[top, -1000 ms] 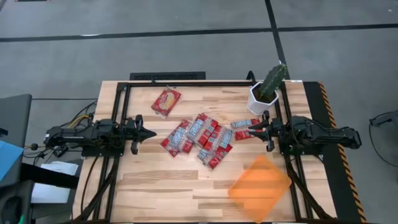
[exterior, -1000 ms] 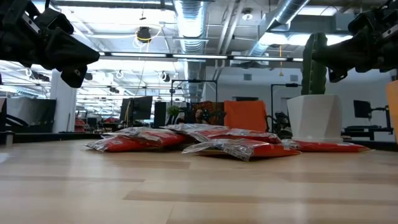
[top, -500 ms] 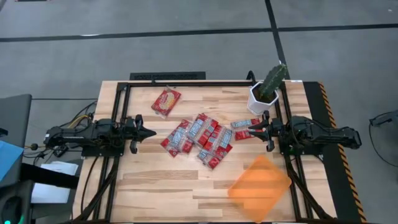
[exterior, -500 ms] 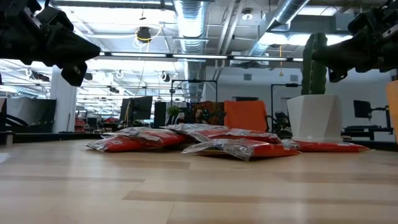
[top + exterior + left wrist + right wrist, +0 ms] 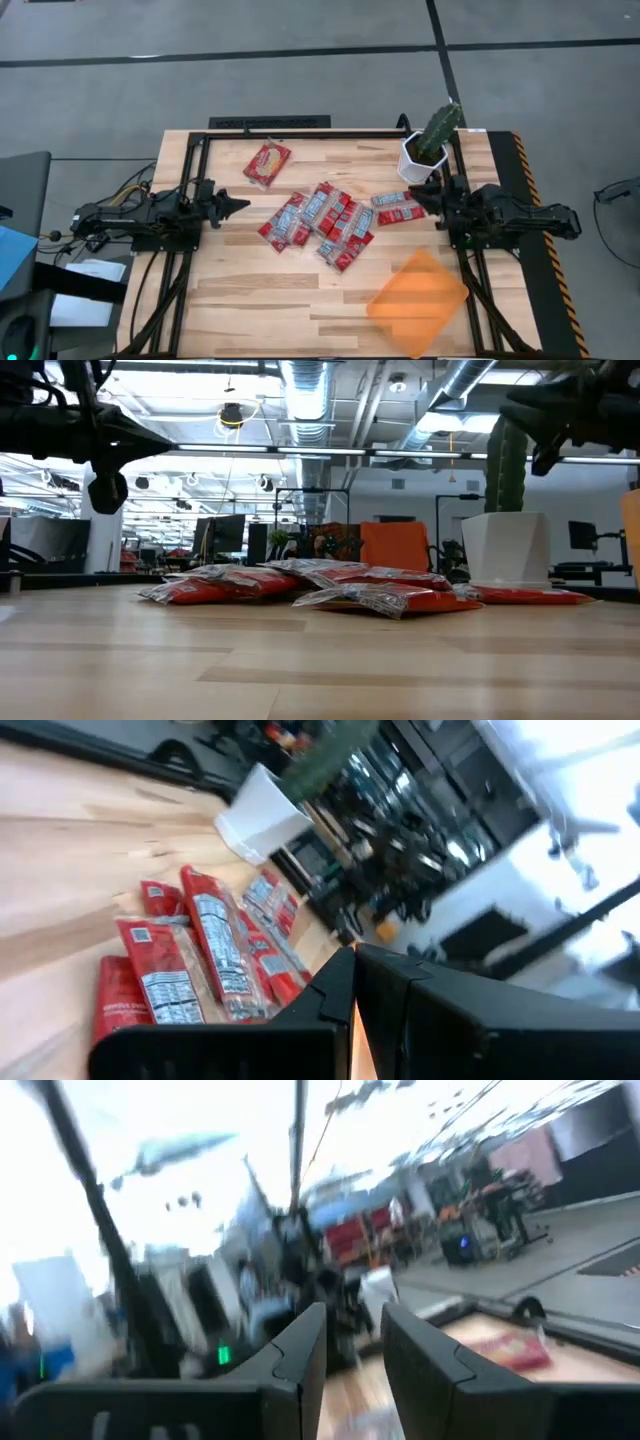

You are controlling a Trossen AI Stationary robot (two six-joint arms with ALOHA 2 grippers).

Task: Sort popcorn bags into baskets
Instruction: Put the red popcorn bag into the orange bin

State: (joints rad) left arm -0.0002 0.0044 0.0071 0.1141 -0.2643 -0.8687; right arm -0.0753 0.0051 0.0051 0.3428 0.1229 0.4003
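Right now I see the popcorn packets (image 5: 322,224) heaped mid-frame on the wooden table (image 5: 250,300), one larger popcorn bag (image 5: 267,163) apart at upper left. My orange basket (image 5: 418,302) sits lower right. Left gripper (image 5: 240,203) hovers left of the heap, fingers together; right gripper (image 5: 416,194), by the cactus pot (image 5: 419,158), shows fingers slightly parted.

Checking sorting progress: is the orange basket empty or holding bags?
Empty. The high view shows the orange basket with nothing inside; the popcorn bags lie on the table.
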